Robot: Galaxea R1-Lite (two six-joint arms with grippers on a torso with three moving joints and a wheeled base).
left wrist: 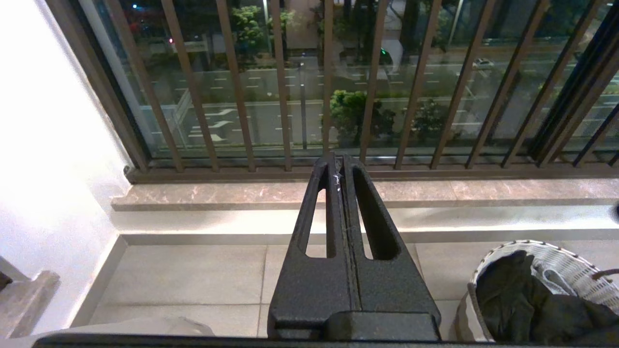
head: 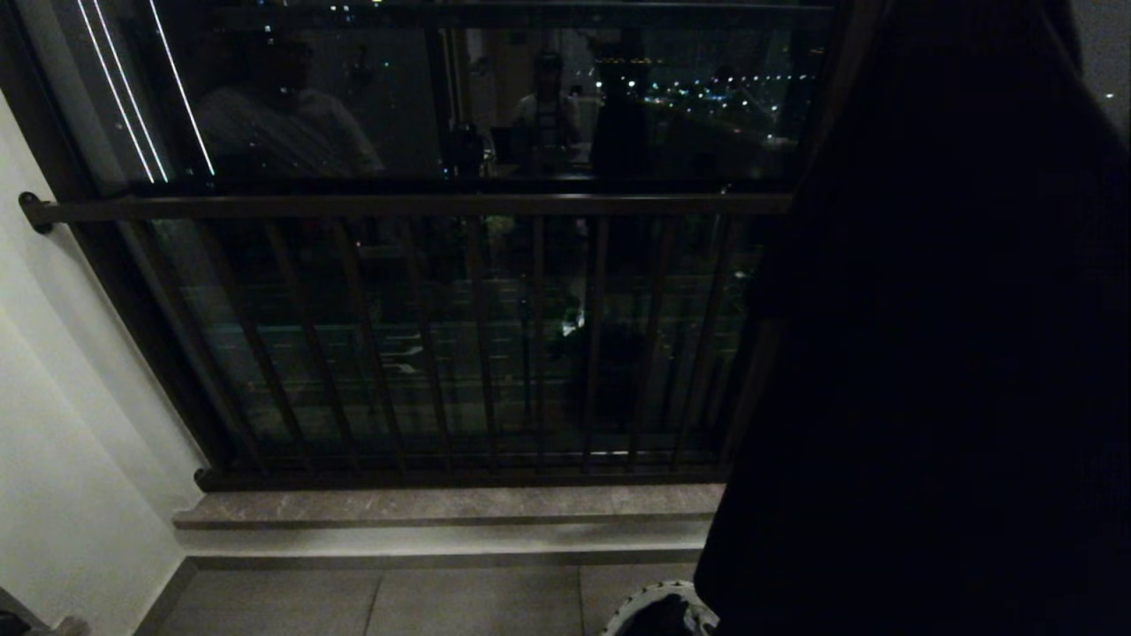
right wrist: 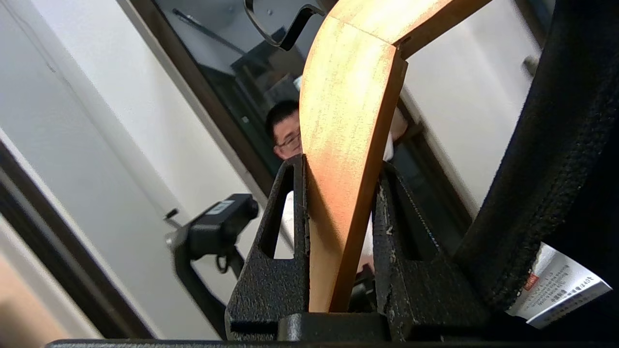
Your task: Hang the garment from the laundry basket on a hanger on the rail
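the right gripper (right wrist: 341, 193) is clamped on the wooden hanger (right wrist: 350, 145), one finger on each narrow edge of the arm, and the wood runs up between them to the dark metal hook (right wrist: 285, 34) at the top of the right wrist view. just beside the gripper a dark garment (right wrist: 556, 159) hangs with its thick collar edge curving past the hanger and a white label (right wrist: 556, 290) showing below. in the head view that same garment (head: 928, 353) fills the right side as a tall dark sheet, so it is lifted out of the basket but is not fully on the hanger yet; the right gripper itself is hidden there.

the left gripper (left wrist: 341, 169) is pressed together with nothing between its fingers, parked low and pointing at the window. the basket (left wrist: 556, 256) sits on the floor tiles near it, with more dark cloth inside; the head view catches only a bit of its rim (head: 636, 601).

farther off stand the stone sill (head: 442, 503), the brown balustrade (head: 398, 208) and the dark window, and a person shows in the right wrist view.

the rail is in no view. the step looks like working the hanger into the garment's neck and shoulders. keep the pinch firm, keep the hook clear of cloth, and move slowly so the garment does not slide off.
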